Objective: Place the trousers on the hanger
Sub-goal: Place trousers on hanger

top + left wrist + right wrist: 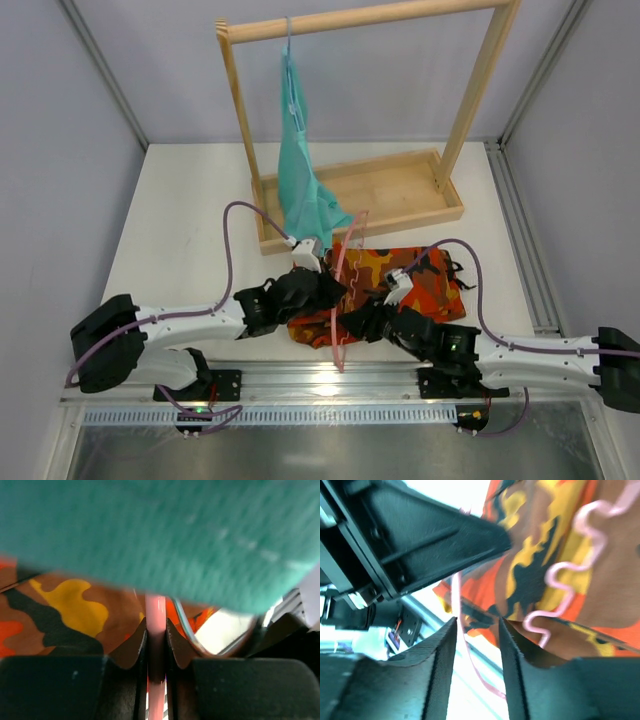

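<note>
**Top external.** The trousers (pixel 415 280) lie crumpled on the table (pixel 180 220), from near-centre to the right, just near of the wooden rack (pixel 400 190). The hanger (pixel 343 300) crosses their left part, running far to near, and its near end sits over the metal rail (pixel 330 385) at the table's near edge. The teal garment (pixel 300 180) hangs from the rack's top bar, with its lower end just beside the hanger's far end. There is open table to the left and far-left, and a bare strip to the right of the trousers.

The left arm (pixel 190 320) is stretched low from the left base. The left gripper (pixel 318 290) is at the hanger's left side. The right arm (pixel 530 350) is stretched low from the right base. The right gripper (pixel 365 318) is at the hanger's right side, over the trousers' near edge. The two grippers nearly meet. The claw state cannot be told from this view.

**Left wrist.** The left gripper (pixel 156 625) is clamped on the hanger's pink bar (pixel 156 607), with both fingertips pressed against it. The teal garment (pixel 160 535) fills the upper frame, blurred and close. The trousers (pixel 65 615) lie behind the bar. A thin curved wire (pixel 192 637) sits just right of the bar; I cannot tell what it belongs to.

**Right wrist.** The right gripper (pixel 477 622) has its jaws apart and grips nothing. A thin pink limb of the hanger (pixel 456 592) passes behind the gap. The hanger's wavy notched bar is held above the trousers (pixel 555 540) at right. The black body of the left gripper (pixel 420 540) crowds the upper left.
</note>
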Robot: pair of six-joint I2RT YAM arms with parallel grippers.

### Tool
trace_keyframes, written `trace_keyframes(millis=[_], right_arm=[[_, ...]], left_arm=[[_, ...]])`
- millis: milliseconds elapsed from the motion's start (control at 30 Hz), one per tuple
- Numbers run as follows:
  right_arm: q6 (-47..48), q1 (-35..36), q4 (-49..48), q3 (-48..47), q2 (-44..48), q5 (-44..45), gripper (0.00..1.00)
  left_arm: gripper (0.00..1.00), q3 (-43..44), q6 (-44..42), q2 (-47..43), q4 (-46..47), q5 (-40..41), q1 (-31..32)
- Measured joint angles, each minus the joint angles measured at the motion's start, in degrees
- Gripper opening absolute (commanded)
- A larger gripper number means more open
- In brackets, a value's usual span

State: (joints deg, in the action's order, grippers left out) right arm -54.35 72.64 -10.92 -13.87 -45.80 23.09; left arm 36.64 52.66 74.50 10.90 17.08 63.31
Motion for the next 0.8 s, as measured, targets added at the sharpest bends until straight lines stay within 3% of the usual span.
trace_keyframes(millis=[133, 333, 800], right_arm=[[0.7, -4.1, 2.3, 0.4, 3.5, 0.7, 0.47], [3.1, -15.4, 1.3, 0.5, 1.6, -4.0, 0.50], [5.0, -17.3, -7.9, -1.4, -12.6, -10.5, 0.54]], left_arm=[[0.02, 0.0, 0.8, -0.5, -2.5, 1.8, 0.0], [0.00, 1.0, 3.3, -0.5, -5.8, 4.0, 0.0], [0.00, 6.9, 7.5, 2.7, -12.7, 6.5, 0.2]])
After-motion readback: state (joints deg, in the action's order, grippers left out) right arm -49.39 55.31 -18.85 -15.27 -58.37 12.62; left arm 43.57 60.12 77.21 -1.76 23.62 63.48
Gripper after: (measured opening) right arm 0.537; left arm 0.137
